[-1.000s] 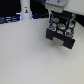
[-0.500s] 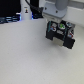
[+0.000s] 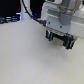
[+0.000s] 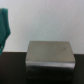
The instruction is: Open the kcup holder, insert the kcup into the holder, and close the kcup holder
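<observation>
In the exterior view my white arm reaches in from the top right, and its dark gripper (image 3: 59, 39) hangs low over the white table. The view is too blurred to show how the jaws stand. A dark boxy shape directly under the gripper may be the kcup holder; I cannot tell it apart from the gripper. In the wrist view a boxy unit with a grey, shiny face (image 4: 50, 52) and black below (image 4: 15, 72) fills the lower part, probably the kcup holder. One finger shows there. The green-topped kcup is out of view.
A teal gripper finger sits at the edge of the wrist view. Dark equipment (image 3: 7, 20) and a black cable (image 3: 26, 9) lie at the back on the exterior view's left. The white table (image 3: 25, 57) spreads across the front.
The arm and gripper have come lower in the exterior view. Nothing else has visibly moved.
</observation>
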Robot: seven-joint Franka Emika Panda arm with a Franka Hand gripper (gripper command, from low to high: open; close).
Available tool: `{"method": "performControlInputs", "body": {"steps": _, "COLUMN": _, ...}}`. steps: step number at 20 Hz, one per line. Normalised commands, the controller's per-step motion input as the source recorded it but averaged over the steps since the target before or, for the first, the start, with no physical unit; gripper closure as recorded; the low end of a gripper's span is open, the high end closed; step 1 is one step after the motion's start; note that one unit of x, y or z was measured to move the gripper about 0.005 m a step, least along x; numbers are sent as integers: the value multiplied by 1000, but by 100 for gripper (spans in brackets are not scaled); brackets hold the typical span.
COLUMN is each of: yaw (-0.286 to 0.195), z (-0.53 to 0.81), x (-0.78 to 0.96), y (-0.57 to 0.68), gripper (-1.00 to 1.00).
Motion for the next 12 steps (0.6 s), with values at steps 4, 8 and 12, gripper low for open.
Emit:
{"method": "performControlInputs", "body": {"steps": 4, "yaw": 260, "z": -203, "x": 24, "y": 117, "gripper": -100}}
{"method": "performControlInputs", "body": {"steps": 8, "yaw": 262, "z": -149, "x": -127, "y": 81, "gripper": -100}}
{"method": "performControlInputs", "body": {"steps": 12, "yaw": 176, "z": -16, "x": -248, "y": 252, "gripper": -100}}
